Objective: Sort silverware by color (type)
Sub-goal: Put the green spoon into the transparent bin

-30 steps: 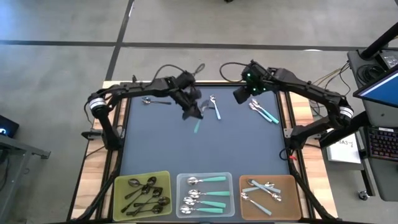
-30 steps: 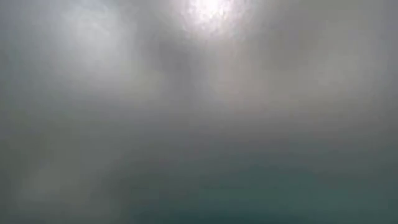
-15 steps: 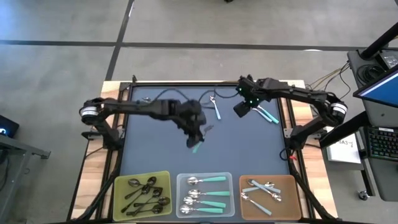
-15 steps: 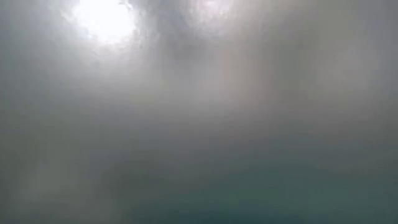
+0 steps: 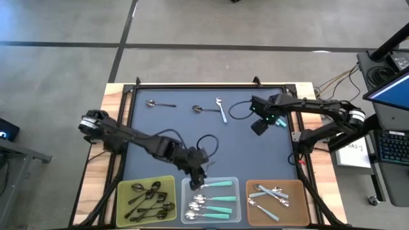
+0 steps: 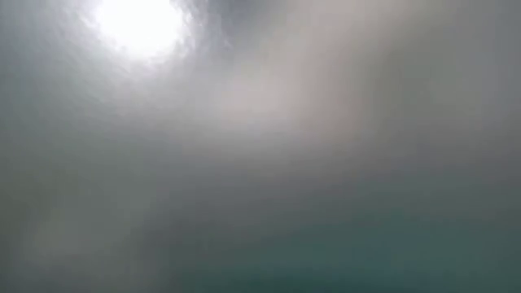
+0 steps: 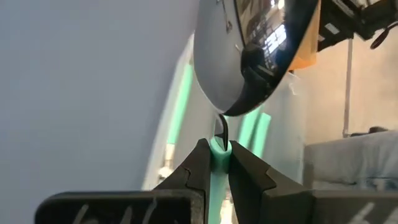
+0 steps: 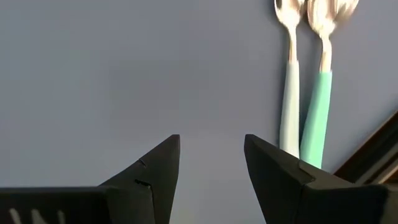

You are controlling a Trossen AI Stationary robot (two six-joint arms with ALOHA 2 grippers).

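The left gripper reaches across the table to the near edge and hangs at the far-left corner of the clear middle tray. Its jaws are pinched narrow on the handle of a teal-handled spoon; in the left wrist view the shiny bowl stands just beyond the fingertips with the teal stem clamped between them, and teal handles of spoons already in the tray show behind it.

The right gripper hovers over the far right part of the table with its jaws part open and nothing between them. In the right wrist view 2 spoons lie side by side just ahead of it, touching or nearly so: a light-blue-handled spoon and a second teal spoon, both close to the table's dark edge rail.

3 trays sit in a row along the near edge. The green tray on the left holds several dark all-metal spoons. The clear tray holds about 4 teal-handled spoons. The orange tray on the right holds several light-blue-handled spoons.

Near the far edge 3 more spoons lie loose: a dark metal spoon toward the left, another dark spoon near the middle, and a pale-handled spoon just beside it.

The low view shows only grey haze with 1 bright glare.
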